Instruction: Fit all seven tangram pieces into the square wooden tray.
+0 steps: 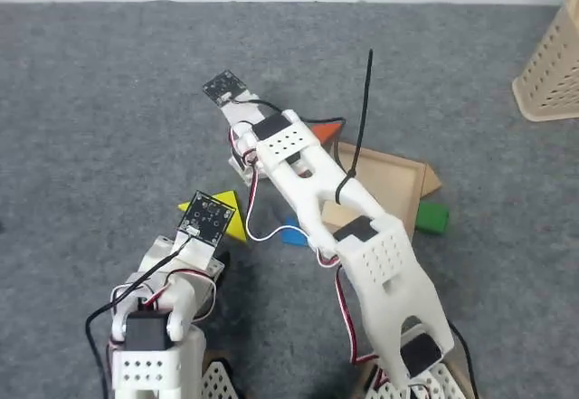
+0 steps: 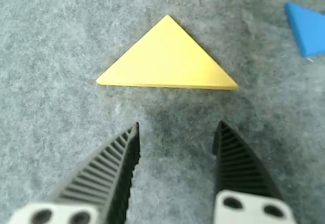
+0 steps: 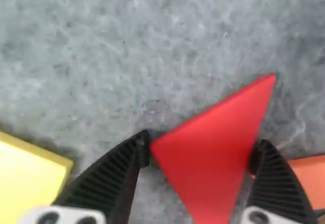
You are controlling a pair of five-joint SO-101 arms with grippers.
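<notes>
A yellow triangle [image 2: 167,59] lies flat on the grey mat, just ahead of my left gripper [image 2: 175,135], which is open with nothing between its fingers. In the high view this yellow triangle [image 1: 228,215] is partly under the left wrist. My right gripper [image 3: 203,150] is open, low over the mat. Its fingers straddle a red triangle [image 3: 216,142], one fingertip at a corner and the other at the opposite edge. The square wooden tray [image 1: 391,180] sits tilted behind the right arm and is partly hidden by it.
A blue piece [image 1: 291,233] [image 2: 307,28] lies between the arms. An orange piece [image 1: 327,131] [image 3: 307,176] sits by the tray's far corner and a green piece [image 1: 432,218] by its right side. The yellow triangle [image 3: 25,170] lies beside the red triangle. A beige basket [image 1: 552,64] stands at the far right.
</notes>
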